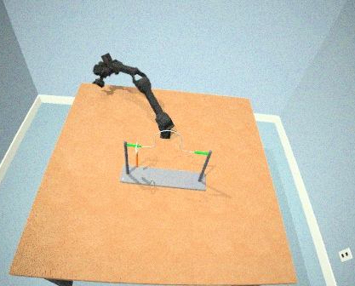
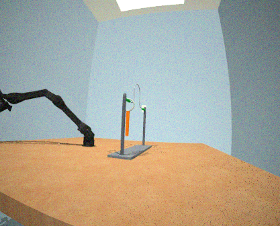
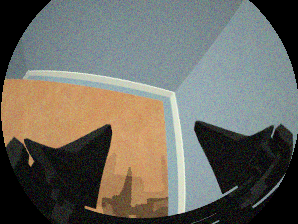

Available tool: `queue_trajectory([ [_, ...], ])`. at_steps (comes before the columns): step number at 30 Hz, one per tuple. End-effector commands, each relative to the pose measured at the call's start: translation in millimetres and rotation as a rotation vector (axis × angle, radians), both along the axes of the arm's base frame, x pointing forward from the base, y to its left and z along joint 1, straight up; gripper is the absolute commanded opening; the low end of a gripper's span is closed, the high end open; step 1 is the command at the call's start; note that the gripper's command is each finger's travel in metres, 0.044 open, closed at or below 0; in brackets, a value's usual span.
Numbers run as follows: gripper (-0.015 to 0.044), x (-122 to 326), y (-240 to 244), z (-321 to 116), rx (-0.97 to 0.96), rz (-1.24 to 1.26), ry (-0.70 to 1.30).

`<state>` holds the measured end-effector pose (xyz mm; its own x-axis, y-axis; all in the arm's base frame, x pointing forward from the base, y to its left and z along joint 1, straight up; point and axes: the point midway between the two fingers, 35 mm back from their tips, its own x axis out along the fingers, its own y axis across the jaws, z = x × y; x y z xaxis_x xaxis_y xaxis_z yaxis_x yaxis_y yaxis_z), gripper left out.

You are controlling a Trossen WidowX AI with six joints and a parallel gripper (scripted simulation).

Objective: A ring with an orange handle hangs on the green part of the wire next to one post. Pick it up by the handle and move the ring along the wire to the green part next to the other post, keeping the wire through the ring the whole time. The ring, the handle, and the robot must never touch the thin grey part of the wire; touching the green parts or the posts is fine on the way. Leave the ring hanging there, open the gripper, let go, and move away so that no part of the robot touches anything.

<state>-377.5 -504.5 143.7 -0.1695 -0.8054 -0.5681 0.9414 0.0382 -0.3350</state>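
A thin ring (image 1: 136,145) with an orange handle (image 1: 137,159) hangs on the green wire part (image 1: 132,145) next to the left post (image 1: 126,157). In the exterior view the ring (image 2: 130,104) and handle (image 2: 127,123) hang by the near post (image 2: 123,124). The grey wire (image 1: 168,138) humps up and dips on its way to the other green part (image 1: 202,151) by the right post (image 1: 205,165). My gripper (image 1: 165,134) is open and empty, raised up by the table's far left corner, apart from the handle. In the wrist view its two dark fingers stand wide apart.
The posts stand on a grey base plate (image 1: 163,177) in the middle of the orange table. My arm (image 1: 150,98) reaches out toward the table's far left corner. The table edge shows in the wrist view (image 3: 172,143).
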Motion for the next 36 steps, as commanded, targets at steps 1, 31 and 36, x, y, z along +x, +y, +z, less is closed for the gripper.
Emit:
queue_trajectory([
  [1,0.0374,2,-1,0,-0.002,0.003,-0.001],
  [31,0.016,318,-20,-55,-0.217,0.611,-0.245],
  [36,0.016,374,4,-62,-0.236,0.722,-0.29],
])
